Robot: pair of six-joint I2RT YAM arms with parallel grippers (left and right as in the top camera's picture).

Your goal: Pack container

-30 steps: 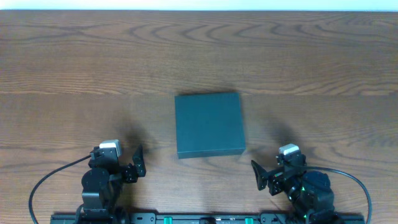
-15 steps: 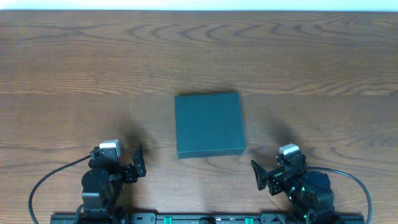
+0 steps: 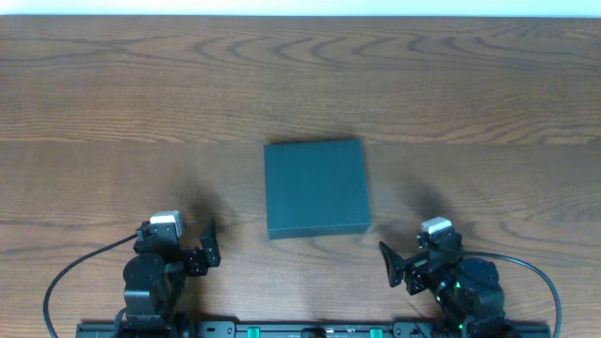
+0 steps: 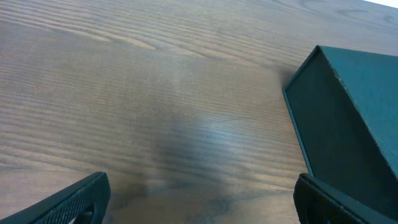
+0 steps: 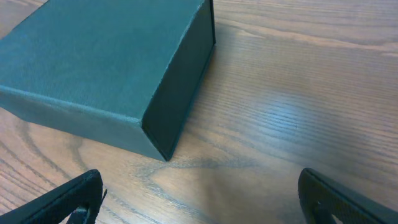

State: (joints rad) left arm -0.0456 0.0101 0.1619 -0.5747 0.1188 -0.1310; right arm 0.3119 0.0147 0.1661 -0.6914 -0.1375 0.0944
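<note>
The brown wood-grain counter (image 3: 113, 94) carries only one thing besides the arms: the dark teal-green, matte rectangular box with its lid shut, the container (image 3: 315, 188), lying flat near the middle of the counter. It sits ahead of both arms and between them, apart from each. Nothing to pack into it is in view. It looks like stiff card, probably light and hollow, so it may well slide on the smooth wood if pushed from one side. The matte skin should give fair grip. Its body looks too broad to take across, so the thin free edge of the lid seems the better hold, with the other arm steadying a wall. Which side carries the hinge I cannot tell. The left claw (image 4: 202, 199) stands wide and holds nothing, the box's corner to its right. The right claw (image 5: 202, 196) is likewise wide and unladen, the box to its left.
</note>
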